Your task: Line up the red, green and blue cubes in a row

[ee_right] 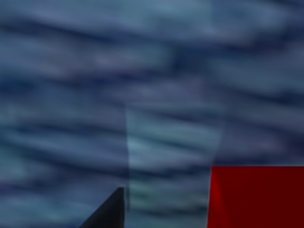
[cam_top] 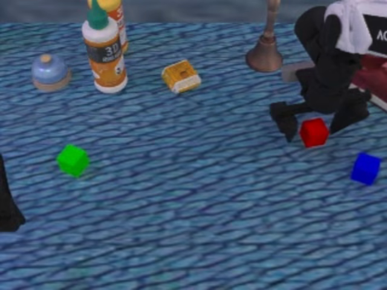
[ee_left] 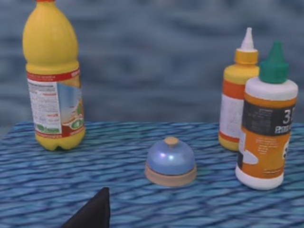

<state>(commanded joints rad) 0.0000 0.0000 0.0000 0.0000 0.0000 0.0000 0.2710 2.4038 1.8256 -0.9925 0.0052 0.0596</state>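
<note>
The red cube [cam_top: 314,132] lies at the right of the blue cloth, between the two spread black fingers of my right gripper [cam_top: 317,125], which is open and low around it. In the right wrist view the red cube [ee_right: 256,197] fills one corner beside one dark fingertip [ee_right: 111,213]; the other finger is hidden. The blue cube [cam_top: 366,168] sits apart, nearer the front right edge. Far off at the left lies the green cube [cam_top: 73,160]. My left gripper [cam_top: 7,208] is parked at the left edge, open, with one fingertip [ee_left: 95,213] showing in its wrist view.
At the back stand a white-and-orange glue bottle [cam_top: 104,54], a second bottle [cam_top: 118,18] behind it, a blue dome bell [cam_top: 50,71], an orange-yellow block [cam_top: 181,76] and a bronze handbell [cam_top: 265,53]. A dark red book [cam_top: 373,81] lies behind my right arm. A yellow bottle [ee_left: 52,80] stands farther left.
</note>
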